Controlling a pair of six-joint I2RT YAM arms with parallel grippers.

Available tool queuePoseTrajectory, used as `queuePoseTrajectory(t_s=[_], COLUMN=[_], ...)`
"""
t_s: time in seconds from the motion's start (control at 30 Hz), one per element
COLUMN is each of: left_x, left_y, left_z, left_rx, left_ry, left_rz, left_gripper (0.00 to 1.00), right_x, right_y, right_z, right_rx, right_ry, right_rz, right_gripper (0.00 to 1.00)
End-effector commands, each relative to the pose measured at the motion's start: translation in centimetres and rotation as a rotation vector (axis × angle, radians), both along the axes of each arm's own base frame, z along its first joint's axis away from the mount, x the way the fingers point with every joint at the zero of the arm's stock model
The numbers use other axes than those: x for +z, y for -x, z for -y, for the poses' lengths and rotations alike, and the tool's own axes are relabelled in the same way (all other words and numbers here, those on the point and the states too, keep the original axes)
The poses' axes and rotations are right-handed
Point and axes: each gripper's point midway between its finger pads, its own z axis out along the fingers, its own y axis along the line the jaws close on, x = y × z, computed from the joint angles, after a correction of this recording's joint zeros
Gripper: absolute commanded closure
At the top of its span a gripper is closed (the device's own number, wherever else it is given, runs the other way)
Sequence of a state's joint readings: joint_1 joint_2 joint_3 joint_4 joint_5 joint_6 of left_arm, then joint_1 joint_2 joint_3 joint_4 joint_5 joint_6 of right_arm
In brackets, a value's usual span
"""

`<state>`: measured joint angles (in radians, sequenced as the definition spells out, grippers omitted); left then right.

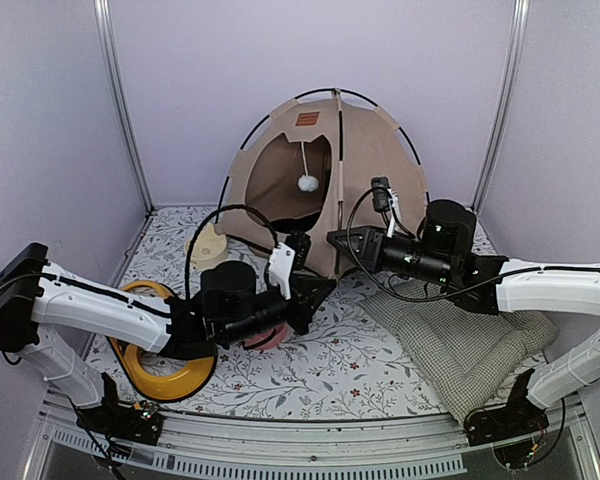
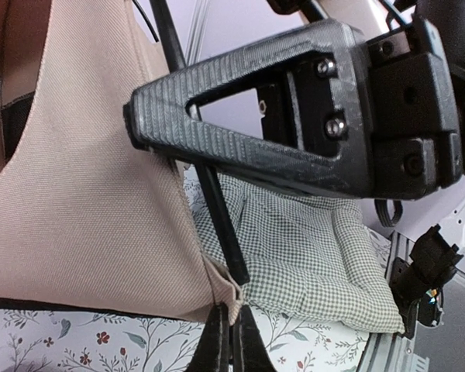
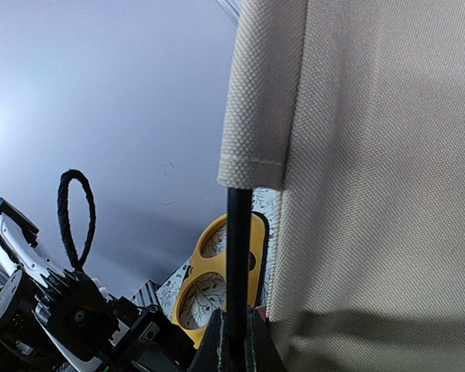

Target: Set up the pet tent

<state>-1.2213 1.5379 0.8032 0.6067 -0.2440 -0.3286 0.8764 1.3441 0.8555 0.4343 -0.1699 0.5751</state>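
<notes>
**Q:** Where is the pet tent?
**A:** Upright at the back of the counter, with the checked cushion near it.
**Q:** How will it handle?
**A:** Judged light. The fabric is soft and the black pole springy, so grip the pole.
**Q:** End effectors?
**A:** The left end effector is clamped shut on the fabric at the hem corner. The right end effector is shut on the pole, higher up.

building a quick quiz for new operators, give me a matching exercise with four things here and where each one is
Things:
1. pet tent
2. white pompom
3. checked cushion
4. yellow frame

Places:
a. hanging in the doorway
b. lying flat, front right
c. standing at the back
d. lying front left

Pairs: 1-c, 2-a, 3-b, 4-d
</notes>
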Motion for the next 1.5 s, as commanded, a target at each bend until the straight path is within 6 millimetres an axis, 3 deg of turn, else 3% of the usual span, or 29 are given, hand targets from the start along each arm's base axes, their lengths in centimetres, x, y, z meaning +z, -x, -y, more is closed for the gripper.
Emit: queuePoseTrajectory(t_s=[0.0,0.9,1.47], left_x=[-8.8,-10.8,-9.8], left_y=[7.7,8.1,8.0], left_z=[1.0,0.9,0.9], left_rx=[-0.266,-0.279,-0.275], left_ry=[-0.244,-0.276,-0.266], left_rz=[-0.140,-0.167,-0.150], left_gripper=[1.00,1.00,1.00], right_x=[9.5,10.5,9.0], right_y=[-3.9,-4.0,-4.2], right_z=[3.5,3.3,3.4], right_rx=[-0.232,-0.231,-0.246], right_ry=[-0.227,-0.227,-0.205], right_rz=[0.198,0.221,0.196], right_gripper=[1.00,1.00,1.00])
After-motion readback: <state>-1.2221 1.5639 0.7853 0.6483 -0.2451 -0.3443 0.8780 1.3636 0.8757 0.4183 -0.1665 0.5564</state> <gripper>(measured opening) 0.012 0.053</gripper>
